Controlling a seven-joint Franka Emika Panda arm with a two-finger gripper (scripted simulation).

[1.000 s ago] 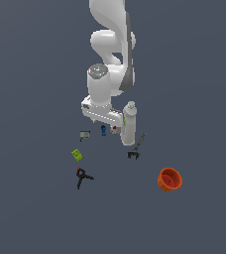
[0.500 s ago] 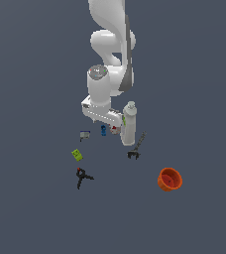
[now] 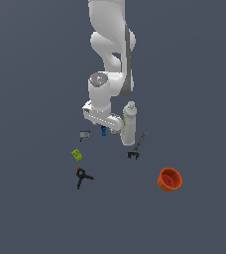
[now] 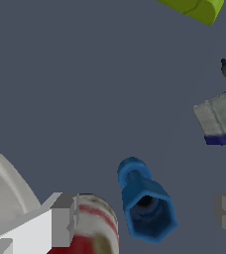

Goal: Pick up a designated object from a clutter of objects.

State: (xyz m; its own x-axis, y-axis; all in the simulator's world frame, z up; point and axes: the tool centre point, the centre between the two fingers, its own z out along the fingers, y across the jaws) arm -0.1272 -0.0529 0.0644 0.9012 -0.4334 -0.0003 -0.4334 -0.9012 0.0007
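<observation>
1. Wrist view shows the bright-blue knobby piece standing between the two grey fingertips of the gripper, which are spread wide on either side of it and touch nothing; its hollow hexagonal end faces the camera.
2. Bare grey floor separates the blue piece from the far fingertip, while on the near side the red-and-white can sits right behind the fingertip, close to the piece.
3. Beyond the can, the curved white wall of the bottle crowds that same edge.
4. On the other side, the grey block with a dark-blue underside lies well apart from the piece, and the green box lies farther off still.
5. Exterior view places the blue piece just under the arm's hand, with the white bottle upright just beside it toward the exterior view's right.
6. Further out lie the grey block, the green box, one black clamp, a dark tool with a long grey handle below the bottle, and the orange bowl, all with open floor around them.
</observation>
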